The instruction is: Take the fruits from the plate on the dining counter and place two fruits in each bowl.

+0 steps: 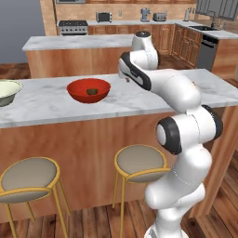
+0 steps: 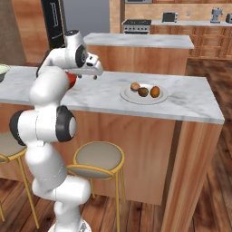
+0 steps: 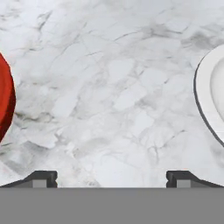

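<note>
My fingers (image 3: 112, 177) were spread wide, empty, above bare desk (image 3: 109, 87) btwn red bowl (image 1: 89, 90) and plate (image 2: 128, 95). Bowl held one dark fruit (image 1: 92, 91); three fruits (image 2: 143, 91) sat on plate. Best approach, I judged: centre over the nearest fruit, descend straight, close gently so it wouldn't roll.

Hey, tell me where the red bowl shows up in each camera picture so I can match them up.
Left base view: the red bowl sits centre-left on the dining counter, a dark fruit inside.
Right base view: just a red sliver behind the arm's upper link.
Hand view: a red curve at the left edge.
Shared landmark: the marble dining counter top.
</note>
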